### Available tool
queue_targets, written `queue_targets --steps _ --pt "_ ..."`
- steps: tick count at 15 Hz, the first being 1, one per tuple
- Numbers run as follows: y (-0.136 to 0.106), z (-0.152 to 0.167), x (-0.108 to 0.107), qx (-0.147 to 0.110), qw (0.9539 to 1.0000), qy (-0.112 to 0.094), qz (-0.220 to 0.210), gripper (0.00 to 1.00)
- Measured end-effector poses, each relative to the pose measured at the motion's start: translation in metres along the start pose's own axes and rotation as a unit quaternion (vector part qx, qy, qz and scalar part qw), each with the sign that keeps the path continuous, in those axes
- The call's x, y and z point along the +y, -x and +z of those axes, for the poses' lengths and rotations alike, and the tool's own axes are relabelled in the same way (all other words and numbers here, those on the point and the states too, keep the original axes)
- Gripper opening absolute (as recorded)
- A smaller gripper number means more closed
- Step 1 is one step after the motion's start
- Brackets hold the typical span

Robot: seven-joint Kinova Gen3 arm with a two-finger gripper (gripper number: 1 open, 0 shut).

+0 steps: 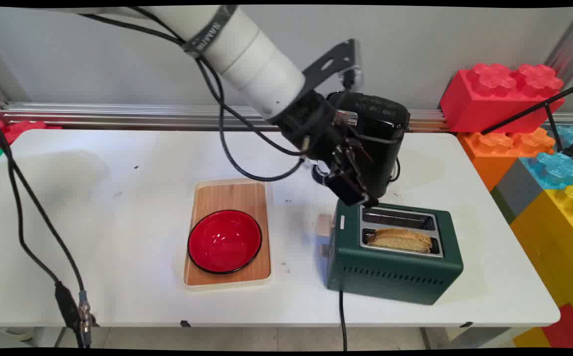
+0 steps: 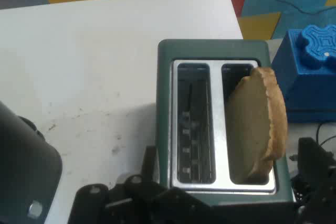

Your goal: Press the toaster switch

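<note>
The gripper (image 1: 353,193) hung just above the left end of the green toaster (image 1: 395,257), empty, with its fingers (image 2: 149,156) spread wide; in the hand view they rose on either side of the toaster's top.

The slice of bread (image 1: 400,240) stood in the toaster's near slot, its crusted upper edge well clear of the metal top, while the far slot (image 1: 398,217) was empty.

By its look the slice (image 2: 257,124) would be light, soft and easily crushed or torn — the crust along the raised edge seemed the firmest place to pinch, across the slice's thin faces. Its surface would probably not be slippery.

The toaster itself looked rigid and far heavier, with a pale lever (image 1: 324,225) at its left end and a black cord (image 1: 342,316) running off the near edge of the white table (image 1: 93,222).

Room was tight behind: a black appliance (image 1: 380,133) stood just beyond the toaster, close against the gripper.

To the left lay open tabletop, then a red bowl (image 1: 224,241) on a wooden tray (image 1: 227,195), well apart from the toaster. The toaster sat near the table's right part, and large toy blocks (image 1: 501,94) were stacked past that edge — little clearance there.
</note>
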Motion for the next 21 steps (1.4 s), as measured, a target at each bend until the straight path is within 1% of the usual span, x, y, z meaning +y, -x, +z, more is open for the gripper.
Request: queue_targets --steps 5,6,8,14,18,21 --pt "0.032 -0.015 -0.002 0.036 0.9991 -0.002 -0.021 1.0" --pt "0.038 -0.016 -0.001 0.04 0.9989 -0.002 -0.023 1.0" --pt "0.059 -0.014 0.003 0.05 0.9984 0.0 -0.028 1.0" --pt "0.095 -0.007 0.006 0.065 0.9974 0.001 -0.031 1.0" --pt "0.111 -0.005 0.004 0.071 0.9971 -0.005 -0.029 1.0" --pt "0.122 -0.003 0.004 0.073 0.9971 -0.005 -0.024 1.0"
